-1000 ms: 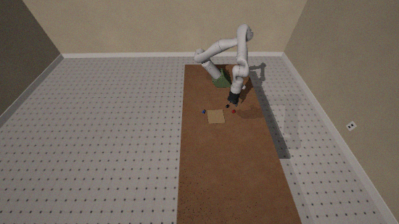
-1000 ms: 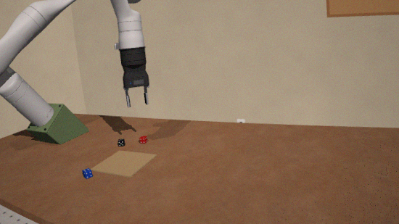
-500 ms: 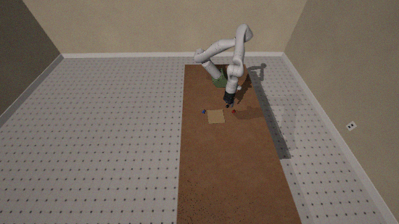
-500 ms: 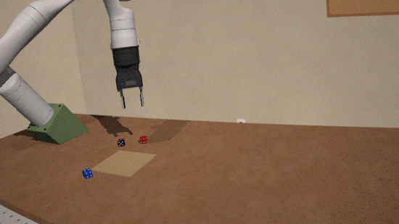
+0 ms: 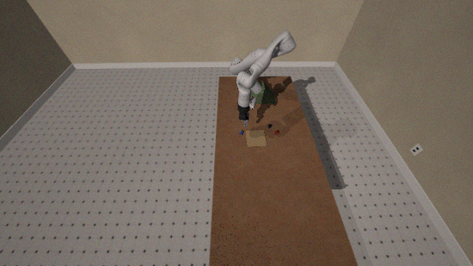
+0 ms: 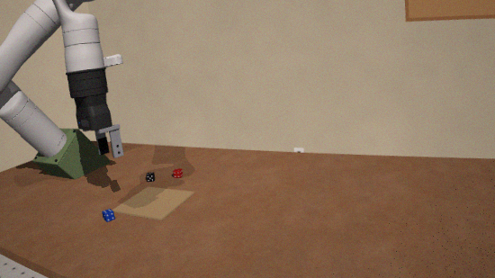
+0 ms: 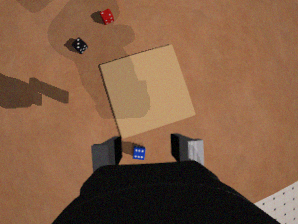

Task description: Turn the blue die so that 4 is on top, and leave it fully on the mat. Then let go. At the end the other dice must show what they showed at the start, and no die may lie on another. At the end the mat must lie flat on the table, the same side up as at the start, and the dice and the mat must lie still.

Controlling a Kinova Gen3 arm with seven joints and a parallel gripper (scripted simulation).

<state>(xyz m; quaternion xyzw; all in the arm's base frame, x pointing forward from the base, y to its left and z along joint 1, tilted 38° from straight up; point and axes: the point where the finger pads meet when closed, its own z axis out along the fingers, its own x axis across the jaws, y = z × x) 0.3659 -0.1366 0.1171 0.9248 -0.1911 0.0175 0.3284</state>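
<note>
The blue die (image 6: 108,215) lies on the brown table just off the near left corner of the tan mat (image 6: 155,202). It also shows in the wrist view (image 7: 139,152), between my fingers in the picture but well below them, and in the top view (image 5: 241,133). My gripper (image 6: 111,145) is open and empty, hanging high above the table over the blue die. In the wrist view the gripper (image 7: 147,149) has its two grey fingers on either side of the die. The mat (image 7: 147,90) lies flat with nothing on it.
A black die (image 6: 149,176) and a red die (image 6: 177,173) lie on the table beyond the mat's far edge, apart from each other. They also show in the wrist view, black (image 7: 79,44) and red (image 7: 107,15). The arm's green base (image 6: 72,155) stands at the far left.
</note>
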